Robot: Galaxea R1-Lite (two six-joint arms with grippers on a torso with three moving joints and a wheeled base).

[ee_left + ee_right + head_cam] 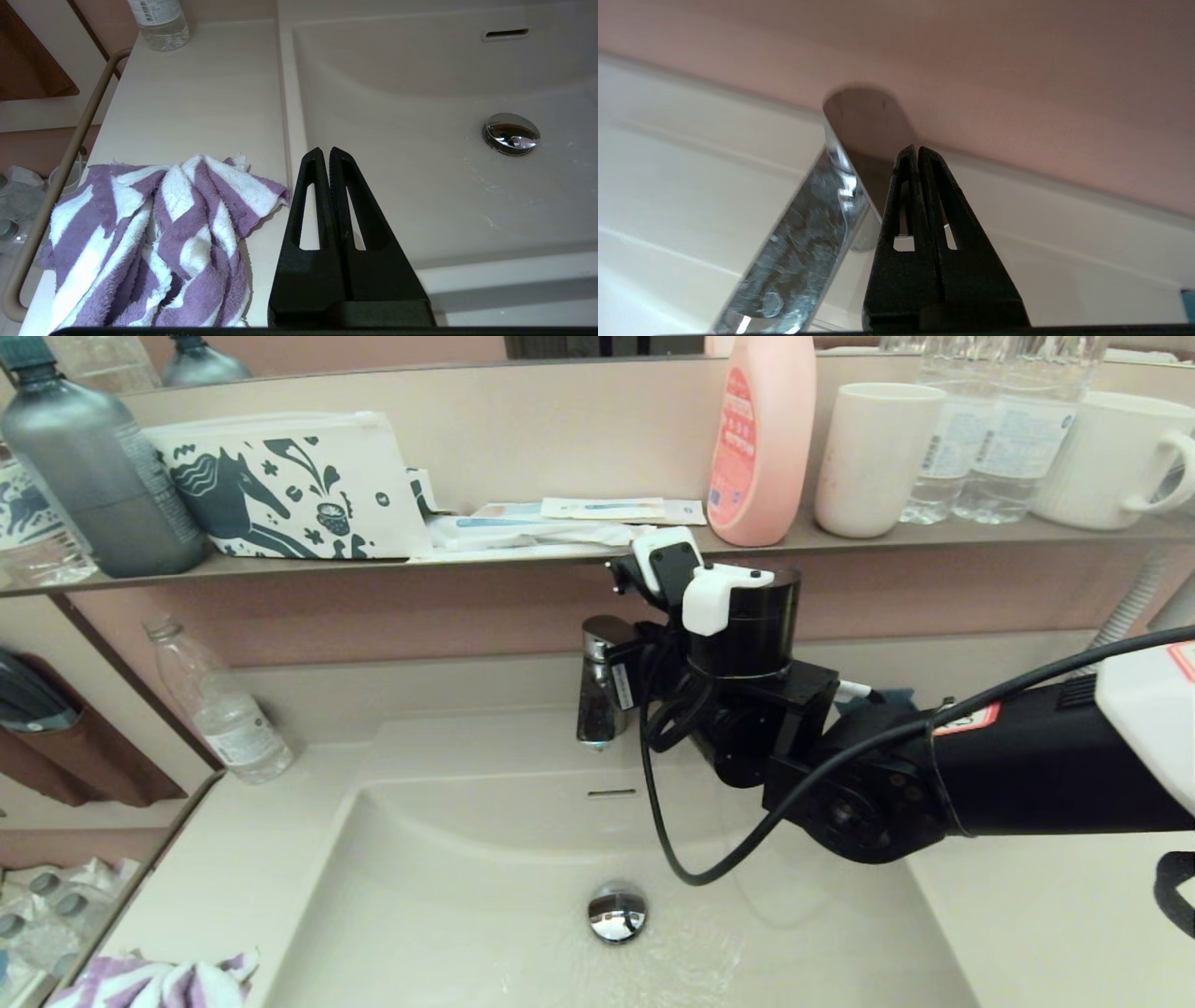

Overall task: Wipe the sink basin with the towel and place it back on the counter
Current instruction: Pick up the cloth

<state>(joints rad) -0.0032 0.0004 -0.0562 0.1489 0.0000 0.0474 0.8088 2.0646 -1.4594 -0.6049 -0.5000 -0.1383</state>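
Note:
The purple-and-white striped towel (154,233) lies bunched on the counter (201,93) to the left of the sink basin (420,186); one corner of the towel (149,985) shows in the head view. My left gripper (325,150) hovers shut and empty over the basin's left rim, beside the towel and apart from it. My right gripper (914,148) is shut with nothing in it, its tips against the chrome faucet (808,247) behind the sink basin (448,896). The right arm (747,709) stretches across the basin's back right corner.
The chrome drain plug (617,910) has wet streaks around it, and the overflow slot (611,793) is above it. A clear water bottle (219,705) stands at the counter's back left. The shelf (523,558) carries a horse-print pouch (289,490), a pink bottle (761,439) and cups.

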